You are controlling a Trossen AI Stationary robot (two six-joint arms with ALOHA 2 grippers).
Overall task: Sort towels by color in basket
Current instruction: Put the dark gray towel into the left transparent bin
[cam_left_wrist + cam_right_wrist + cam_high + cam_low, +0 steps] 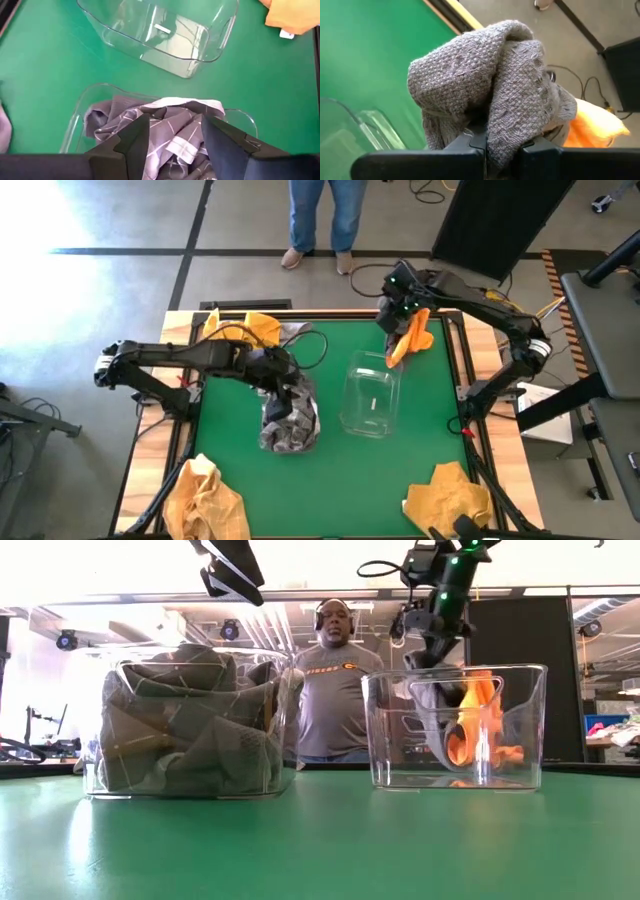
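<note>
Right gripper point(402, 321) hangs above the far rim of the empty clear bin point(370, 402), fingers clamped on a grey towel point(495, 95) — left gripper point(172, 142), fingers spread and empty, hovers over the bin of grey towels point(288, 420).

Grey checked towels point(288, 423) fill one clear bin point(100, 755); mustard-yellow towels point(205, 498) lie on green table point(380, 470).

My jaws are pinching a bunched grey knitted towel point(490, 95), its folds bulging up between them. A mustard-yellow towel point(592, 127) is peeking out behind it. The green table point(370, 55) is lying beyond, with a clear basket point(357, 132) at its edge.
</note>
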